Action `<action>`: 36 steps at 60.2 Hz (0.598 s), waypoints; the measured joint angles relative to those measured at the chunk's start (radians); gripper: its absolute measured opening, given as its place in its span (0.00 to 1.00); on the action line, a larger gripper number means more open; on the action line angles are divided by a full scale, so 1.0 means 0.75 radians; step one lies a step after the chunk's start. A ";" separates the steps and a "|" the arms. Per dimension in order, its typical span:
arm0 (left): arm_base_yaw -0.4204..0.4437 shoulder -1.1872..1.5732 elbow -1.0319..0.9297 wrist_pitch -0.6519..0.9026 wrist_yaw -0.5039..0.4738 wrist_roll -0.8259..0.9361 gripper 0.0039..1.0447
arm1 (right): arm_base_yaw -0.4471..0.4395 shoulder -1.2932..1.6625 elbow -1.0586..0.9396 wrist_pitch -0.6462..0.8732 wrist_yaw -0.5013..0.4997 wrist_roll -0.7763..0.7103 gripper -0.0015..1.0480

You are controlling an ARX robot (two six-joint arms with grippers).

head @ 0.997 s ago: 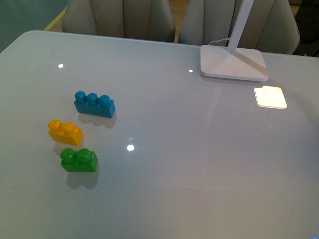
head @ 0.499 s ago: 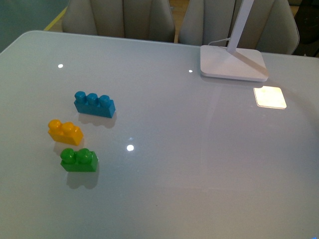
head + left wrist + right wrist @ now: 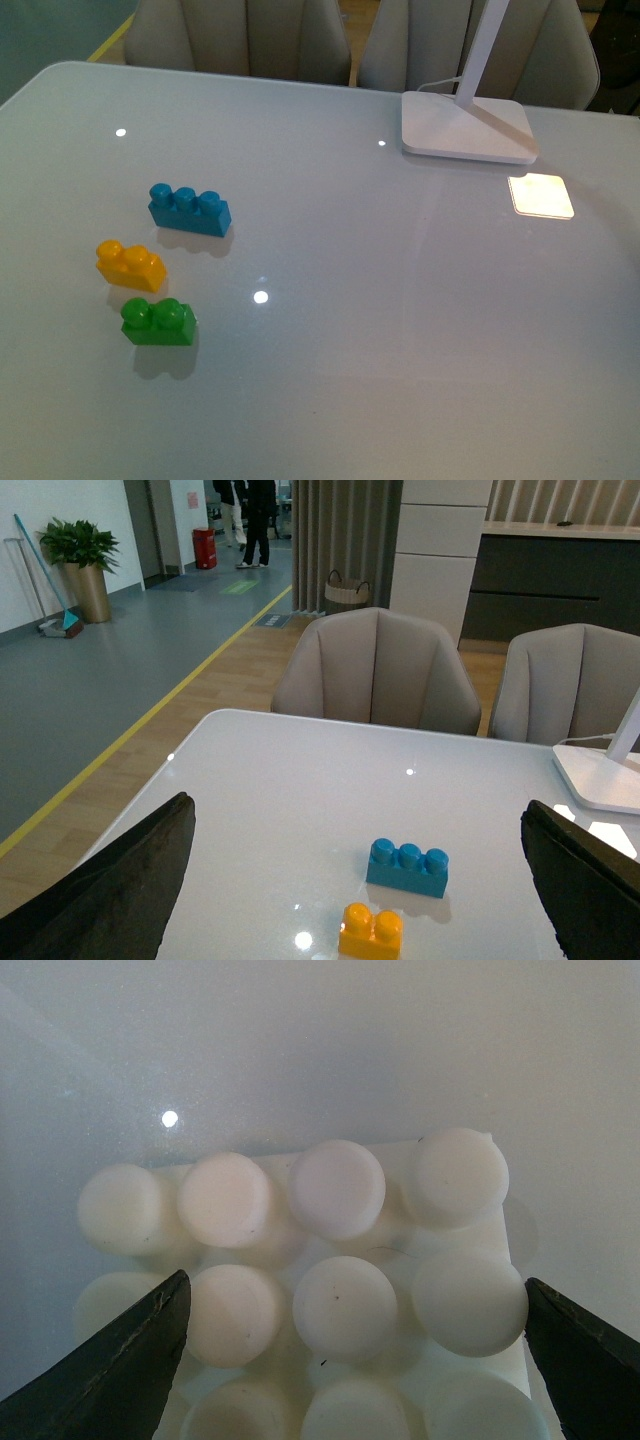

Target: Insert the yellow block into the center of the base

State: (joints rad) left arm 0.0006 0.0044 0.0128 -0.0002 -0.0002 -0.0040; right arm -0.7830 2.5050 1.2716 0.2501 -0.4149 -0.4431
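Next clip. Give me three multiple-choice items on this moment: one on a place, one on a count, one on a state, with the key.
1. Which brick lies between the other two on the table?
A. blue brick
B. yellow block
C. green brick

2. How many studs does the blue brick have on top?
A. four
B. two
C. three

3. The left hand is:
A. open, with nothing held
B. shut on the yellow block
C. shut on the blue brick

Key:
1 B: in the front view the three form a row, with the blue brick farthest, the green brick nearest and the yellow block in the middle.
2 C: three round studs stand in a line on its top.
3 A: the left wrist view shows its dark fingers spread wide, with the bricks lying free on the table beyond them.
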 joint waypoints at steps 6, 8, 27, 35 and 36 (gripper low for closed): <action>0.000 0.000 0.000 0.000 0.000 0.001 0.93 | 0.021 -0.023 -0.054 0.027 0.019 0.013 0.92; 0.000 0.000 0.000 0.000 0.000 0.000 0.93 | 0.032 -0.035 -0.080 0.041 0.026 0.018 0.92; 0.000 0.000 0.000 0.000 0.000 0.001 0.93 | 0.178 -0.115 -0.318 0.188 0.105 0.094 0.92; 0.000 0.000 0.000 0.000 0.000 0.001 0.93 | 0.253 -0.138 -0.402 0.283 0.181 0.167 0.92; 0.000 0.000 0.000 0.000 0.000 0.001 0.93 | 0.266 -0.141 -0.414 0.299 0.197 0.179 0.92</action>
State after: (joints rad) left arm 0.0006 0.0044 0.0128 -0.0002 -0.0002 -0.0036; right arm -0.5838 2.3989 0.9611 0.4740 -0.2672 -0.3088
